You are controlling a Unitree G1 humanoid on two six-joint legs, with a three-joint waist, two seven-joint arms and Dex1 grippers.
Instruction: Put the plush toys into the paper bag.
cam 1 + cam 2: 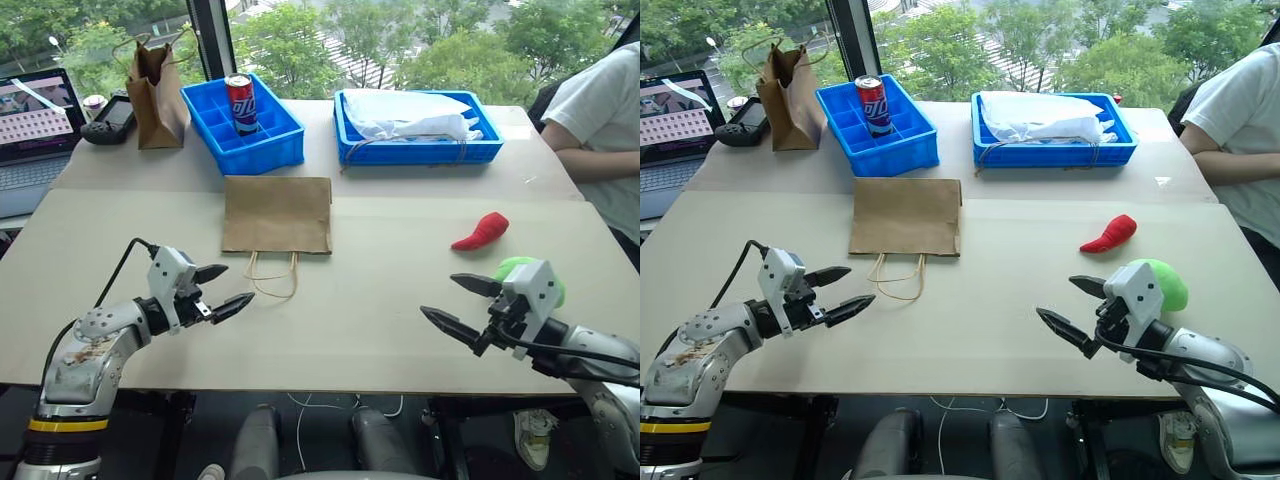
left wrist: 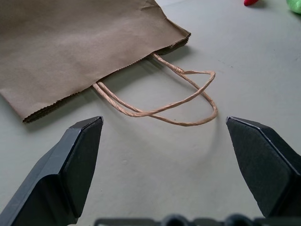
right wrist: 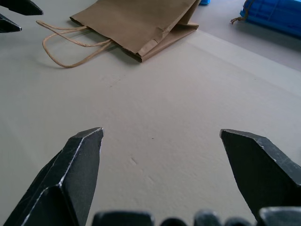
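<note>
Now, from the head views, the wide flat brown paper bag [image 1: 277, 214] lies on its side in the middle of the pale table [image 1: 380, 320], with its thin tan string handles [image 1: 272, 277] pointing toward the robot. The left gripper [image 1: 218, 291] hangs just beside those handles, its two black fingers spread wide and holding nothing. The right gripper [image 1: 462, 301] is also wide open and empty, just in front of the bright green round plush toy [image 1: 1162, 283]. The red chili-shaped plush toy [image 1: 481, 231] lies a bit farther back, apart from the green one, and well apart from the bag.

At the back, a blue plastic box with small sections [image 1: 243, 124] holds one red drink can [image 1: 241, 103]. A second blue tray [image 1: 417, 127] holds white crumpled stuff. A taller brown paper bag [image 1: 153, 93] stands upright near a laptop [image 1: 38, 120]. A person's arm in a white sleeve [image 1: 598, 112] rests at the table's right side.

In the left wrist view, the bag's mouth looks pressed flat, so it probably needs lifting open first. The paper looks thin and light and could slide or crumple.

In the right wrist view, bare table lies between the open fingers. The toys look soft, light and squishy; pinching each around its fat middle seems best.
</note>
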